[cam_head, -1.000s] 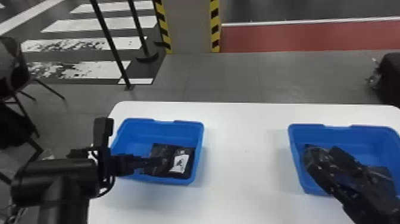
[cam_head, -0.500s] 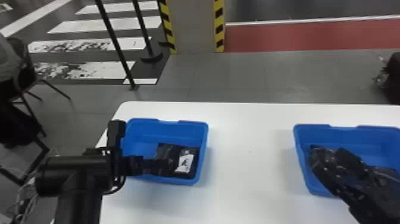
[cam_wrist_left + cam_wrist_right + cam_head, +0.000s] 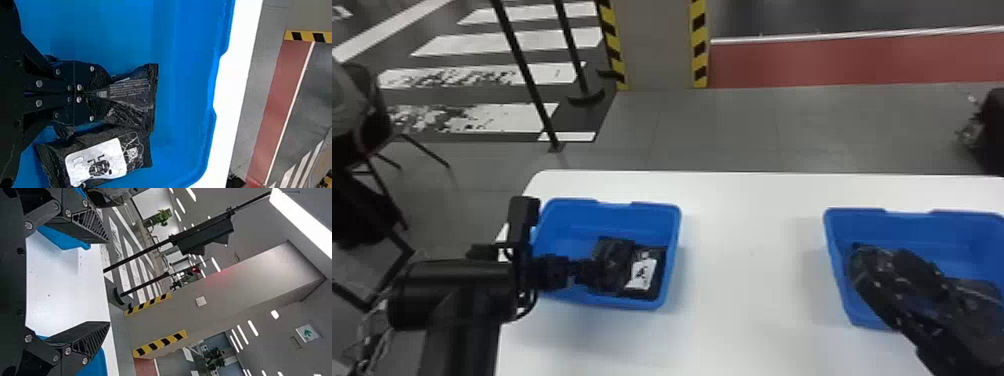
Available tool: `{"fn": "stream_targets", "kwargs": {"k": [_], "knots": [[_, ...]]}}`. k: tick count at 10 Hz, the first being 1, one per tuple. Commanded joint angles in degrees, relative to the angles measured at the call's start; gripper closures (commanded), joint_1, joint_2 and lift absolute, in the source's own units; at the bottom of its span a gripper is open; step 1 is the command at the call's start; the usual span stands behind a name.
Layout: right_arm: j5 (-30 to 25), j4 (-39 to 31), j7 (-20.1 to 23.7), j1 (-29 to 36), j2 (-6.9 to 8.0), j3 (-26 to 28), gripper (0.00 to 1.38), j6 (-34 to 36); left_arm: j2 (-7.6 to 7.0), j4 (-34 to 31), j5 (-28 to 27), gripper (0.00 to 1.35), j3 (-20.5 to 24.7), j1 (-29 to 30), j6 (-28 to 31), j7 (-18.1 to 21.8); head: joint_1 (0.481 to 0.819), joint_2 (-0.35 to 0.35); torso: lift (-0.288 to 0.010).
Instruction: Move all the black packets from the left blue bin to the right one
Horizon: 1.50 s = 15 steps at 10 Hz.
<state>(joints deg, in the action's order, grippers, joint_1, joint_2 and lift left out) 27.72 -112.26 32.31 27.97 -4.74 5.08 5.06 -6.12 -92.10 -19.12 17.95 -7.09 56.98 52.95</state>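
The left pincer [image 3: 589,272] reaches over the side wall of the left blue bin [image 3: 675,235] and is clenched on a black packet [image 3: 613,257], which is inside that bin; the left wrist view shows its two fingers closed together on the packet's gathered end; a second black packet [image 3: 98,156] with a white label lies in the same bin, right up against the held one; the right pincer [image 3: 889,262] is spread wide, its fingers well apart with nothing between them, and hangs over the right blue bin [image 3: 852,320], with its arm covering much of that bin's front; dark shapes show beside the arm in there, though I cannot tell what they are; both bins stand on the white table [image 3: 752,280], well apart, their walls and a stretch of tabletop lying between the held packet and the right bin's inside; beyond the table are two black posts [image 3: 529,80], a pillar [image 3: 659,45] with yellow and black striped edges, and a red floor strip [image 3: 857,62]; a chair [image 3: 374,115] stands off to the left, and a dark bundle [image 3: 992,125] sits at the right edge; the right wrist view also takes in a black traffic light [image 3: 207,237] and a green plant [image 3: 161,217].
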Motion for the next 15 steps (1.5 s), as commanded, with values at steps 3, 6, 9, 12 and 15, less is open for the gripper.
{"fn": "stream_targets", "kwargs": {"k": [3,6,9,12,15], "knots": [[0.41,-1.58,0.92,-0.27,0.0,-0.78,0.31,2.25,0.76,-18.21,4.27,1.2,2.88,8.49,1.52,4.36,0.695,0.193,-0.11],[1.81,3.91,5.66,-6.04,0.0,-2.98,0.31,4.08,0.76,-18.35,11.3,1.2,-1.42,10.04,-9.59,9.63,0.695,0.174,-0.11],[3.13,10.66,7.07,-13.21,0.09,-4.38,0.3,4.36,2.16,-14.56,15.78,1.2,-6.34,9.76,-12.97,11.21,0.695,0.111,-0.11],[3.83,13.75,7.51,-17.85,0.17,-6.14,0.3,6.47,2.43,-10.76,18.86,1.2,-11.88,7.22,-13.39,11.65,0.695,0.036,-0.11],[4.54,16.28,7.51,-20.52,0.53,-7.9,0.3,6.75,3.04,-6.82,20.44,1.2,-16.45,3.15,-14.37,11.74,0.695,0.007,-0.11]]}}
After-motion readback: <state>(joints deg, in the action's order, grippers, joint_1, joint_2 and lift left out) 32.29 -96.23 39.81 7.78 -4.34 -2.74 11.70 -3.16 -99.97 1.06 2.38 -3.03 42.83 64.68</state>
